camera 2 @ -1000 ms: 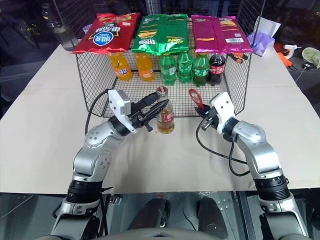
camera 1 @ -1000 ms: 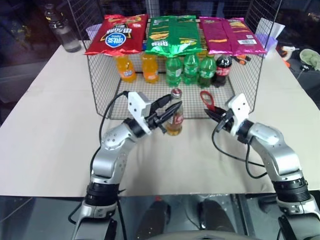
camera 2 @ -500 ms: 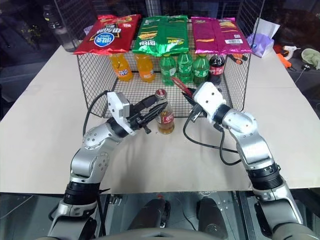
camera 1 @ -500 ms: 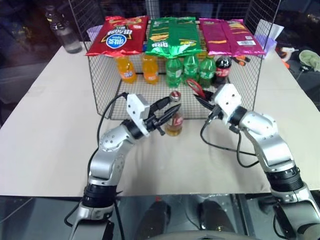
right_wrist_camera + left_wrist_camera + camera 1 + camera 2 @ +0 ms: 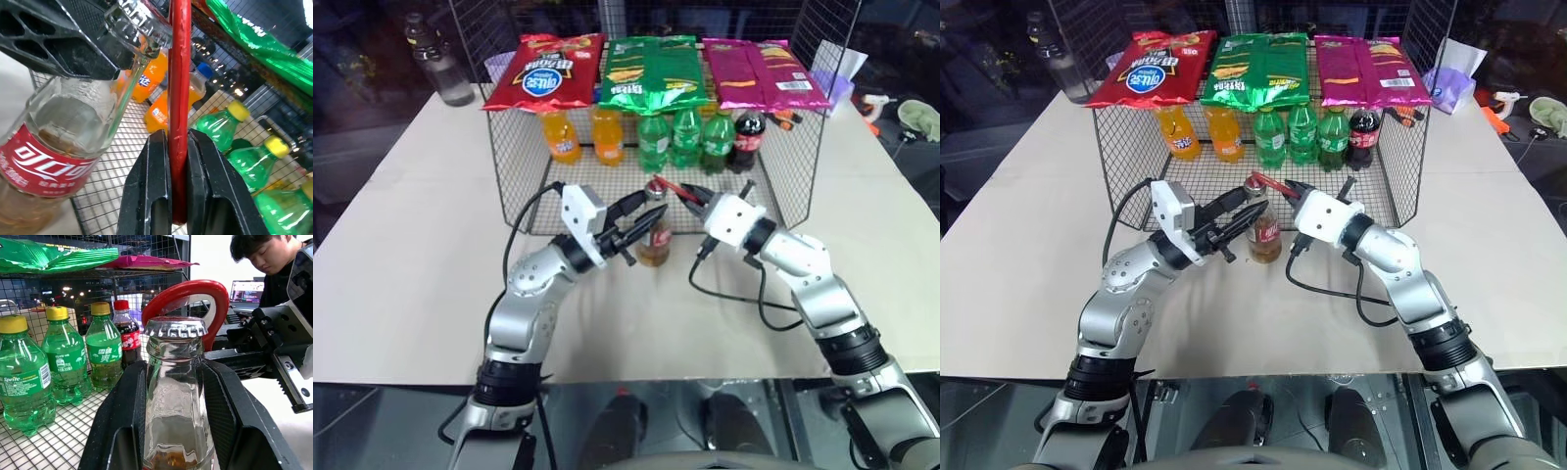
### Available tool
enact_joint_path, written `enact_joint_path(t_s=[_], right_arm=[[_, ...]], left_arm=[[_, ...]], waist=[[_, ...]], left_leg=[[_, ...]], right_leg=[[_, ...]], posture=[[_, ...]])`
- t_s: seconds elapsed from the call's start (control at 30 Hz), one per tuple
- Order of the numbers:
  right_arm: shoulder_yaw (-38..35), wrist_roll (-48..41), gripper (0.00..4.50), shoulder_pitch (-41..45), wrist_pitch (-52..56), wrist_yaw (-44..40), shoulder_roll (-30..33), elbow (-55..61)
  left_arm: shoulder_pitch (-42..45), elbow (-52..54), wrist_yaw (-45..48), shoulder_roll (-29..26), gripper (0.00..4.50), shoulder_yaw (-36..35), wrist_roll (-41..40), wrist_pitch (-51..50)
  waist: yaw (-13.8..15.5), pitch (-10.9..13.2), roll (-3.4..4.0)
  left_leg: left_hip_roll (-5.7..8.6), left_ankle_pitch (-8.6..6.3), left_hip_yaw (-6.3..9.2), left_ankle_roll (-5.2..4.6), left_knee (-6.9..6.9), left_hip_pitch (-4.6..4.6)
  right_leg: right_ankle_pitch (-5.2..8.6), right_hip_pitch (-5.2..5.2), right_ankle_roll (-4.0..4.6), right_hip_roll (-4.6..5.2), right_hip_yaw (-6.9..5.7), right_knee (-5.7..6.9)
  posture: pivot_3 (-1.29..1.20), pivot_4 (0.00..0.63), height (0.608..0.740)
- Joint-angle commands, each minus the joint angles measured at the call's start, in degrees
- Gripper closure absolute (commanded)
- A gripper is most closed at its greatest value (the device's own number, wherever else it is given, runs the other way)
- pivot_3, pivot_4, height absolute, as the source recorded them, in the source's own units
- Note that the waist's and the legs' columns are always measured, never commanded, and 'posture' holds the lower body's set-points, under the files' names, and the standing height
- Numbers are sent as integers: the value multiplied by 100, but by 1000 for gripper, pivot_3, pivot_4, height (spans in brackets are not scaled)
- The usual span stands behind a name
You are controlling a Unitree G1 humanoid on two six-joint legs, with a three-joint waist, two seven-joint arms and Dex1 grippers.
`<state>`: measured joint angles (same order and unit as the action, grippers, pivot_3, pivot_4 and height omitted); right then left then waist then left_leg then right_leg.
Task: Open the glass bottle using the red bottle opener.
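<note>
The glass bottle point(image 5: 654, 240) stands on the table in front of the wire cage, amber liquid low inside and a red-and-white label on its side. My left gripper point(image 5: 648, 211) is shut on it just under the neck, its black fingers point(image 5: 122, 421) pressing both sides of the glass point(image 5: 176, 396). My right gripper point(image 5: 694, 200) is shut on the handle of the red bottle opener point(image 5: 671, 186). The opener's oval ring point(image 5: 195, 296) sits right behind and over the crimped cap point(image 5: 177, 326). In the right wrist view the opener point(image 5: 179, 88) rises edge-on beside the bottle's mouth.
A wire cage point(image 5: 519, 186) behind the bottle holds orange soda bottles point(image 5: 578, 132), green bottles point(image 5: 683, 135) and a cola bottle point(image 5: 749, 137), with chip bags point(image 5: 543, 69) on top. A clear plastic bottle point(image 5: 435, 64) stands at the back left. A person point(image 5: 274, 259) sits beyond the table.
My right gripper has carried the opener left and slightly up while rolling its wrist, bringing the ring from beside the cage to the bottle's cap. The left gripper and bottle have stayed still.
</note>
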<state>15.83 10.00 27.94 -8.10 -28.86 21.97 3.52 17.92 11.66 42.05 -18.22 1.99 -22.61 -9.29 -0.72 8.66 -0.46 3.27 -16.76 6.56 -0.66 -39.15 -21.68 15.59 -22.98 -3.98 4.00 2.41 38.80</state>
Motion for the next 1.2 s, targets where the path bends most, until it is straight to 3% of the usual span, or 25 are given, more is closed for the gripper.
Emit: enact_joint_path(t_s=[0.03, 0.23, 0.33, 0.77, 1.03, 1.2], right_arm=[[363, 313, 4500, -15, -431, -47, -62, -188], [468, 787, 4500, 160, -736, 203, -240, -547], [520, 1021, 4500, 261, -1029, 482, -378, -859], [633, 1904, 4500, 563, -2659, 1911, -682, -2118], [671, 2000, 4500, 663, -3116, 1531, -133, -1872], [616, 2154, 4500, 1378, -3514, 1266, 502, -2262]], left_arm=[[-79, -312, -19, 14, 3238, 246, 151, -224], [-94, -289, -38, 43, 3238, 259, 137, -245], [-108, -270, -49, 62, 3238, 271, 120, -263], [-115, -249, -72, 104, 3238, 292, 100, -298], [-95, -282, -60, 104, 3238, 291, 122, -298], [-42, -356, -21, 134, 3238, 325, 132, -288]], waist=[[0, -6, 0], [-3, -21, 4], [-4, -21, 4], [-11, -25, 6], [-6, -25, 7], [2, -23, 10]], left_leg=[[0, 0, 0, 0, 0, 1], [1, -1, -2, -1, 10, 43], [0, -7, 0, -12, 54, 109], [-3, 0, 3, 0, 81, 120], [-3, 0, 7, 0, 84, 117], [-2, 0, 14, 0, 86, 111]], right_leg=[[0, 1, 0, 0, 0, 0], [0, 47, 0, -1, 1, -10], [1, 105, 0, -1, -2, -39], [1, 113, 0, -3, -4, -64], [1, 117, 0, -2, -7, -78], [1, 116, 1, -2, -13, -85]], posture=[[0, 150, 740], [0, 150, 740], [0, 150, 740], [0, 150, 740], [0, 150, 740], [0, 150, 740]])
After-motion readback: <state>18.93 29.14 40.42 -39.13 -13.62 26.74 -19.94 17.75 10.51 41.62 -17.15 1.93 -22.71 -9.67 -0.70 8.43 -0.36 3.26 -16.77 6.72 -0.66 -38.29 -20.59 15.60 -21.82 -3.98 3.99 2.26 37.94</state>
